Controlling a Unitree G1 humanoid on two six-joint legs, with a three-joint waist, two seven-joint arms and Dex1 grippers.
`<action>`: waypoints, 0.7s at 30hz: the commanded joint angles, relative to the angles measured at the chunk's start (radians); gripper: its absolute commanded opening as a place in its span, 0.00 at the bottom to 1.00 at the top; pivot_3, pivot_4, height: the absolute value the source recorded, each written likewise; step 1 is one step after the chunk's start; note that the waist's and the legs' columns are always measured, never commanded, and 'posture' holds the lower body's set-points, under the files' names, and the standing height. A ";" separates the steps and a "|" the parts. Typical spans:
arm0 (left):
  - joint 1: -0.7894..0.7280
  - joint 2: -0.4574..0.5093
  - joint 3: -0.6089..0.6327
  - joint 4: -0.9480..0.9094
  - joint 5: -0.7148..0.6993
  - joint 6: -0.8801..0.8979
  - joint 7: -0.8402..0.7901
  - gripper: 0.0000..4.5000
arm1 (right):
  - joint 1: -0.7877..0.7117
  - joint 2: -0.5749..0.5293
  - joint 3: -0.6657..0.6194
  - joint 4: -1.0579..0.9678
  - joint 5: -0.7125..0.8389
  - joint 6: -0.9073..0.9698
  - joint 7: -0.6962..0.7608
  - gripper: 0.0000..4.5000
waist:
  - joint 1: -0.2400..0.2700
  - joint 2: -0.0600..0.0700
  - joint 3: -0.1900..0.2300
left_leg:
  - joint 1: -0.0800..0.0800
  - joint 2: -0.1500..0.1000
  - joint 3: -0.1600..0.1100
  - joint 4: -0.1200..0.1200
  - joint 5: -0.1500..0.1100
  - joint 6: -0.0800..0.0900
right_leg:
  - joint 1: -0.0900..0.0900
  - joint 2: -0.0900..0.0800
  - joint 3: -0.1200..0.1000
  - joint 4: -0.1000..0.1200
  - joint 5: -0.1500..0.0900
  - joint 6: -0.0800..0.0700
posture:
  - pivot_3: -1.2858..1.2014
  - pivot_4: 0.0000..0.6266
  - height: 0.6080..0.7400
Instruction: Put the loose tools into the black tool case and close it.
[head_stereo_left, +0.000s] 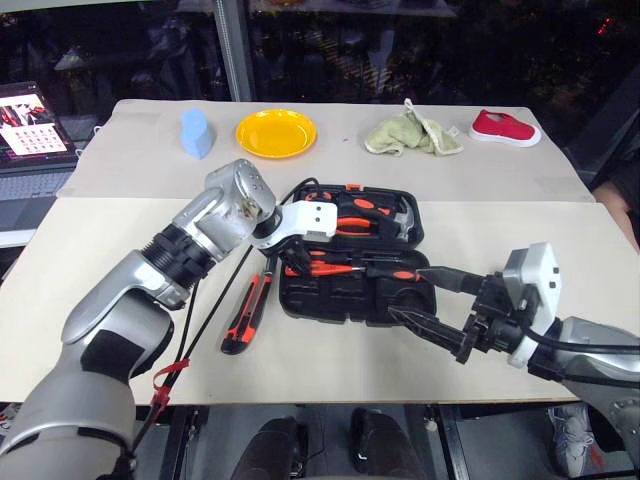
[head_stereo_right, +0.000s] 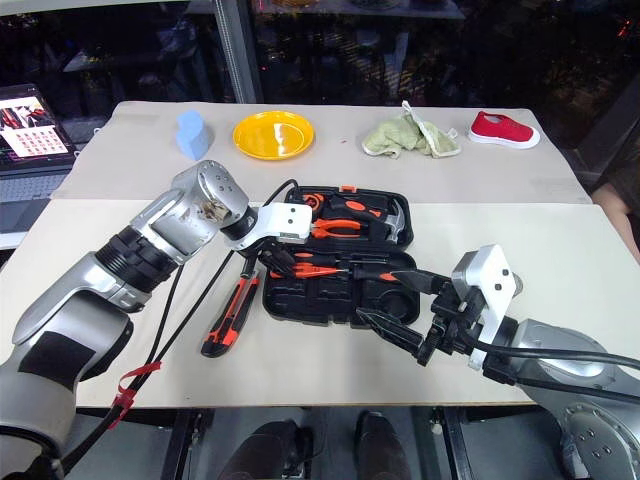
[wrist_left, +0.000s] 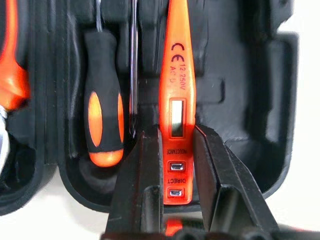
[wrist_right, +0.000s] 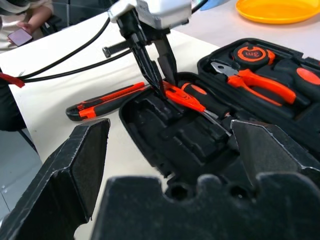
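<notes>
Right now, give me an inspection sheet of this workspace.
Surface: beige table, two boards butted together.
Job's things: case open; tester pen held over a recess; screwdriver seated; knife loose on the table beside the case.
Clutter: plate, blue object, rag, red shoe along the far edge.
Grippers: left gripper shut on the pen; right gripper open at the case's near right corner.
Cables: black cables along the left arm.
Surroundings: laptop far left.

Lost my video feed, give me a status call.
Left gripper shut on tester pen, over open tool case. Right gripper open, empty, near the case. Utility knife loose on table beside the case. Nothing blocking.
</notes>
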 joint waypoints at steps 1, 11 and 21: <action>-0.017 -0.026 0.013 0.005 0.021 -0.034 -0.026 0.09 | -0.002 0.006 -0.031 -0.026 0.006 -0.032 -0.027 1.00 | 0.001 0.000 0.000 | 0.000 0.000 0.000 0.000 0.000 0.000 | 0.000 0.000 0.000 0.000 0.000 0.000 | 0.52 0.24 1.00; 0.017 -0.074 0.004 0.039 0.081 -0.083 -0.015 0.09 | 0.007 0.011 -0.031 -0.022 0.001 -0.049 -0.044 1.00 | 0.002 0.000 0.000 | -0.001 0.000 0.000 0.002 0.000 0.001 | 0.000 0.000 0.000 0.000 0.000 0.002 | 0.52 0.24 1.00; 0.017 -0.119 0.018 0.112 0.124 -0.119 -0.009 0.09 | 0.031 0.016 -0.028 -0.037 -0.005 -0.067 -0.059 1.00 | 0.003 0.000 0.000 | 0.000 0.000 0.000 0.005 -0.001 0.002 | 0.002 0.000 0.000 0.000 0.001 0.003 | 0.52 0.24 1.00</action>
